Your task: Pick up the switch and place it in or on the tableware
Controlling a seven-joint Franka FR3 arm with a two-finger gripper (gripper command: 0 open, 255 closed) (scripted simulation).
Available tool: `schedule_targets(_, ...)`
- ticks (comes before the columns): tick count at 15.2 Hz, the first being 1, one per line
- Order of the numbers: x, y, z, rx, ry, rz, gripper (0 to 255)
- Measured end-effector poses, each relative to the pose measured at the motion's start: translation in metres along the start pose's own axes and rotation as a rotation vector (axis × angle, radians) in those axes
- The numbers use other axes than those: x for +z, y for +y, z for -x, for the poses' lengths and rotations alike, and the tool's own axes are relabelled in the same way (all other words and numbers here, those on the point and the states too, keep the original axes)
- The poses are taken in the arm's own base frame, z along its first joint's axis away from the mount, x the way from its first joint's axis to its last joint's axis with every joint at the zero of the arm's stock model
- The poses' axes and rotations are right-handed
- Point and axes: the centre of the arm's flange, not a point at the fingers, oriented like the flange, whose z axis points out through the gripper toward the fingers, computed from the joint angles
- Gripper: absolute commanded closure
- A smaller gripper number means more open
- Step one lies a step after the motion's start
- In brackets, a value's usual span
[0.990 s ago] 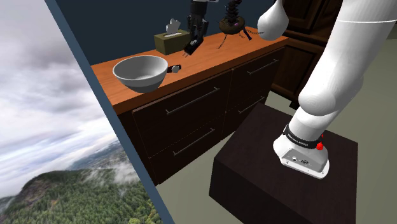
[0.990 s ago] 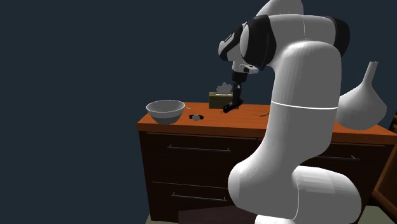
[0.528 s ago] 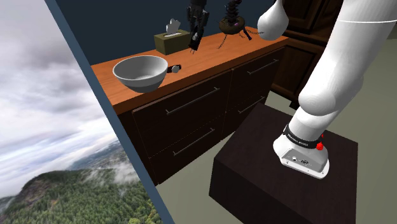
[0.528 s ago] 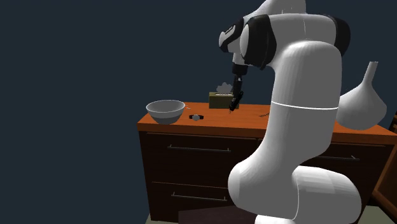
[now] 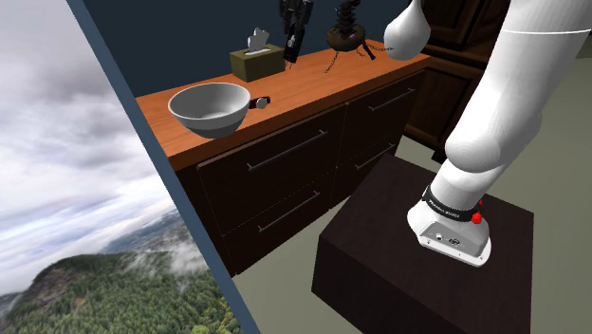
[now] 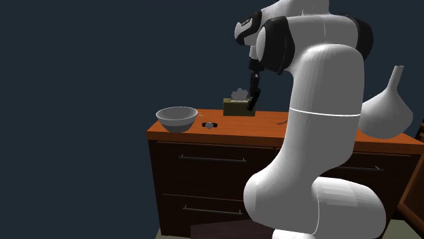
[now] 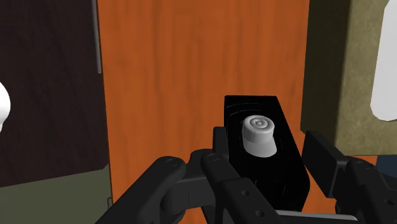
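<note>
Jaws around white-knobbed switch [image 7: 261, 137], wrist view

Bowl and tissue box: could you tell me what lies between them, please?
Bare orange countertop, apart from one small dark object beside the bowl, as the shoulder view shows.

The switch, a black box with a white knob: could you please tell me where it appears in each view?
Shoulder view: the switch hangs top centre, above the orange countertop, right of the tissue box.
Second exterior view: the switch sits above centre, at the tissue box's right end.
Wrist view: the switch is clasped in the gripper, over the countertop.
Shared landmark: the orange countertop.
</note>
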Motion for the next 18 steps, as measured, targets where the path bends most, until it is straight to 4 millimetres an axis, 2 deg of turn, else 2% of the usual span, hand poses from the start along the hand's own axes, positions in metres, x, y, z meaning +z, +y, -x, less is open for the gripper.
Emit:
schedule_targets(3,-0.014,-0.001,0.002,0.000,0.000,0.000,255)
schedule_targets(5,-0.016,0.005,0.016,0.000,0.000,0.000,255)
schedule_targets(12,-0.014,0.038,0.097,-0.001,0.000,0.000,255)
schedule_targets(18,-0.012,0.067,0.174,-0.002,0.000,0.000,255)
